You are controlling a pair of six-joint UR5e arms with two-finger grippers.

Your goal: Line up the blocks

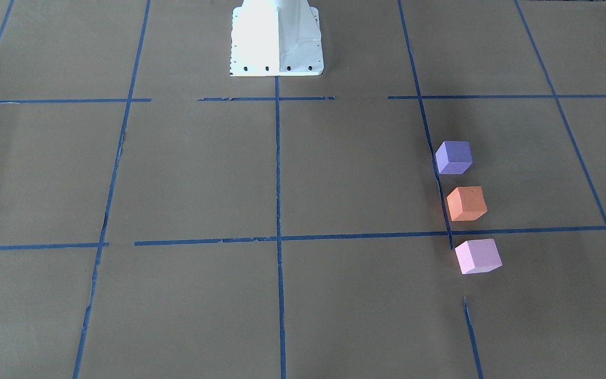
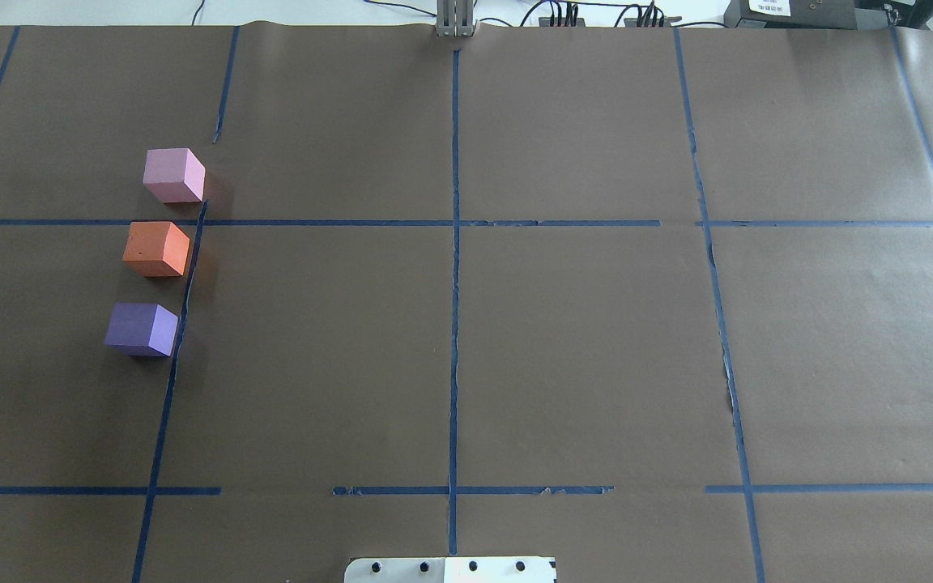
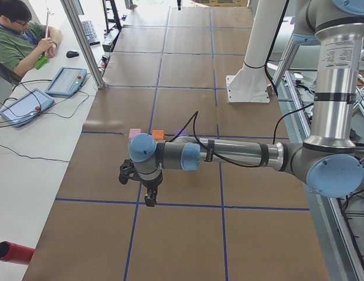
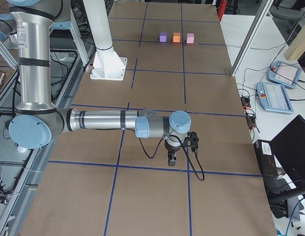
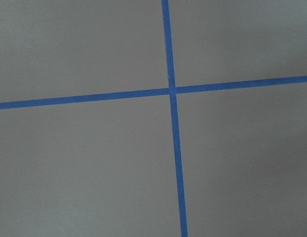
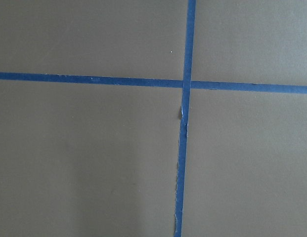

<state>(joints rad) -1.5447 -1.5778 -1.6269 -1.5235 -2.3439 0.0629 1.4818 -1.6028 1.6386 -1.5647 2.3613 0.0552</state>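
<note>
Three foam cubes stand in a row along a blue tape line on the brown table, with small gaps between them: purple [image 1: 454, 157] [image 2: 141, 329], orange [image 1: 466, 203] [image 2: 156, 248], light pink [image 1: 477, 256] [image 2: 173, 175]. Orange is in the middle. My left gripper [image 3: 149, 199] shows only in the exterior left view. It points down over the table, well away from the cubes. My right gripper [image 4: 172, 160] shows only in the exterior right view, far from the cubes [image 4: 176, 37]. I cannot tell whether either is open or shut. Both wrist views show only paper and tape.
The white robot base [image 1: 276, 39] [image 2: 450, 569] stands at the table's middle edge. An operator [image 3: 17, 35] sits at a side desk with tablets [image 3: 65, 81]. A metal post [image 3: 82, 41] stands at the table's edge. Blue tape grids the brown paper [image 2: 580, 340].
</note>
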